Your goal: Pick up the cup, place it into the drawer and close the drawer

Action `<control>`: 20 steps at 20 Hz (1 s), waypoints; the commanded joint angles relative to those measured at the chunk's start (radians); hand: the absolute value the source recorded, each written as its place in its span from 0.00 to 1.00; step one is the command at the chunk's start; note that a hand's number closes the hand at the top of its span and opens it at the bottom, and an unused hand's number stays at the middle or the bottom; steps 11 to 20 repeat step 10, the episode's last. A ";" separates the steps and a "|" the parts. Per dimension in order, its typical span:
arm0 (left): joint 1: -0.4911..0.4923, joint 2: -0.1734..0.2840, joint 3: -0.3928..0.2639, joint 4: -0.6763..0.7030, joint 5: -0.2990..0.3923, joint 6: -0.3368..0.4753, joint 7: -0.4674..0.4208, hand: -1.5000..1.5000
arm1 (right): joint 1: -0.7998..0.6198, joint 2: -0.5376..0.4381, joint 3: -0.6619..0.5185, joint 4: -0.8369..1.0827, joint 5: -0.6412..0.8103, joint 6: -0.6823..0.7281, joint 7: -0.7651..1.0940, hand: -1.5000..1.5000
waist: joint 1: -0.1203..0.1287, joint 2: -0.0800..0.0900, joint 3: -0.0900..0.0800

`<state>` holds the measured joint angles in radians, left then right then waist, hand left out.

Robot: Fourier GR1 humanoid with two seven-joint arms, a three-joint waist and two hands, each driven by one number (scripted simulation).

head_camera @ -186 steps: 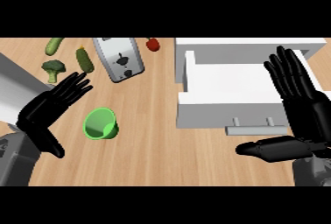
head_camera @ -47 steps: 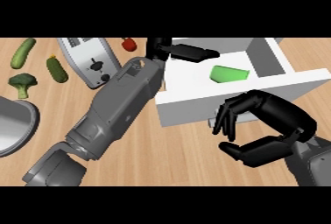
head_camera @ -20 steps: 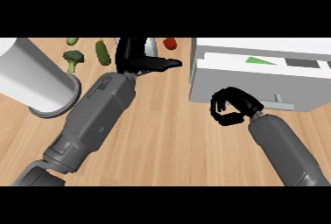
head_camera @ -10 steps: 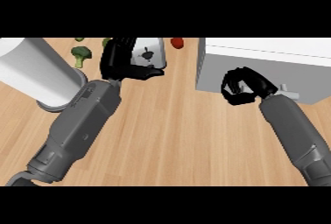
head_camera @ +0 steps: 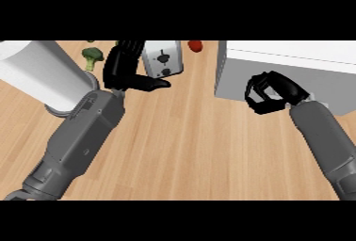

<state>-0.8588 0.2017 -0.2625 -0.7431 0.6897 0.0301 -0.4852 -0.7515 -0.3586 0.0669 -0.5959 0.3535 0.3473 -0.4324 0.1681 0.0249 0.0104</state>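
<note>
toaster (head_camera: 164, 57): grey, near counter's far edge, slots-and-knob face up, partly hidden on its left side
broccoli (head_camera: 91, 54): green, left of toaster, near far edge
red item (head_camera: 195, 45): small, just right of toaster, at far edge; kind unclear
white cylinder (head_camera: 38, 74): large, far-left corner, on a grey base
counter (head_camera: 188, 150): light wood planks

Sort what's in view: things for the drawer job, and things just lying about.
For the job: drawer unit; right hand, curled against its front. The cup isn't visible.

Lying about: toaster, broccoli, red vegetable, white cylinder; left hand beside the toaster.
</note>
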 commanded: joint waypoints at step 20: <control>0.052 0.026 -0.005 -0.035 0.008 -0.061 0.000 0.00 | -0.158 -0.141 -0.115 -0.010 -0.052 -0.018 0.110 1.00 | 0.058 0.024 -0.009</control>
